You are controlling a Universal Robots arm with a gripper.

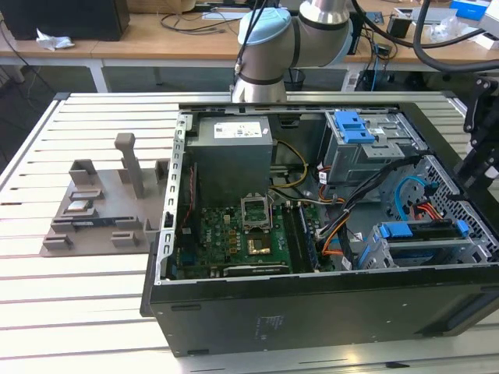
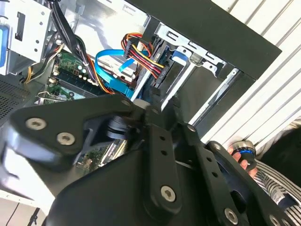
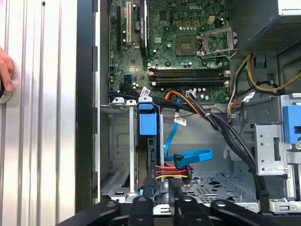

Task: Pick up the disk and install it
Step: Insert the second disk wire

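First wrist view's showing the disk sitting in its drive cage below the gripper, can't tell about its jaws.

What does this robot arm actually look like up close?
The arm is made of silver-grey tubes joined by rounded joints with pale blue caps, and black cables run alongside it. The gripper is matte black, built from flat angular links pinned together with round silver screws.
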